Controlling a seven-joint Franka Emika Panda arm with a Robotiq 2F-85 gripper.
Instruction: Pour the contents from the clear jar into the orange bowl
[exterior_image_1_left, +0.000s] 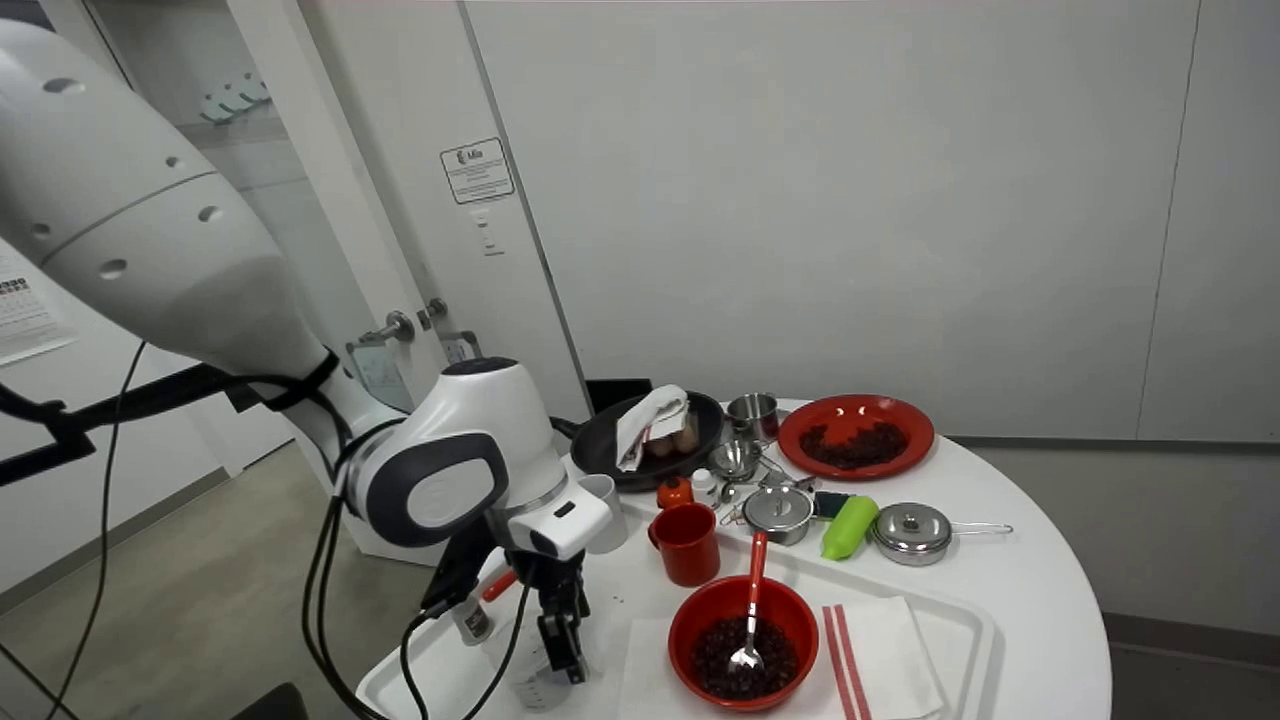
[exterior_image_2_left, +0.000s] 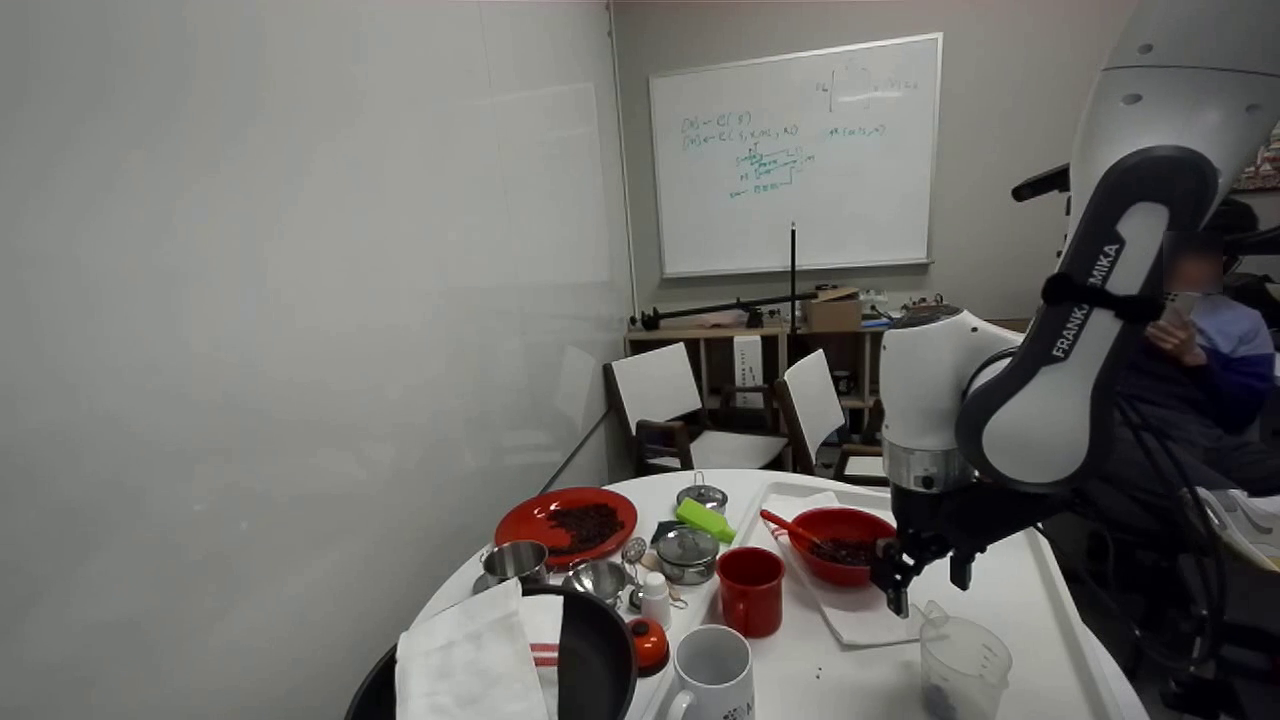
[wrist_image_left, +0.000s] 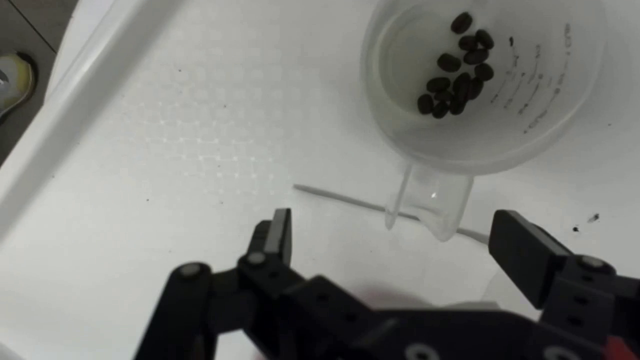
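Jar: seen upright on the tray, at the lower right of an exterior view and the upper right of the wrist view.
Beans: a small heap is seen in the jar, not yet poured. Some could be left behind if the tilt is too shallow.
Gripper: released, its fingers spread at the bottom of the wrist view; nothing is grasped. By judgement, a grip on the jar's handle is called for next.
Handle: framed in the gap but nearer the right-hand finger of the frame, so the jar could be shoved or twisted by the first contact. Its depth against the fingertips cannot be told; if it is pinched too high, the jar could be dropped or swung when lifted.
Strip: thin and grey, seen crossing behind the handle; what it is cannot be told. The grip could be spoiled if it is caught too.
Bowl: seen right of centre at the bottom of an exterior view, taken as the orange one though it reads red. Beans are already held in it; more could be thrown onto the napkin if the pour is rushed.
Spoon: leaned up past the bowl's rim; it could be knocked if the jar is carried low.
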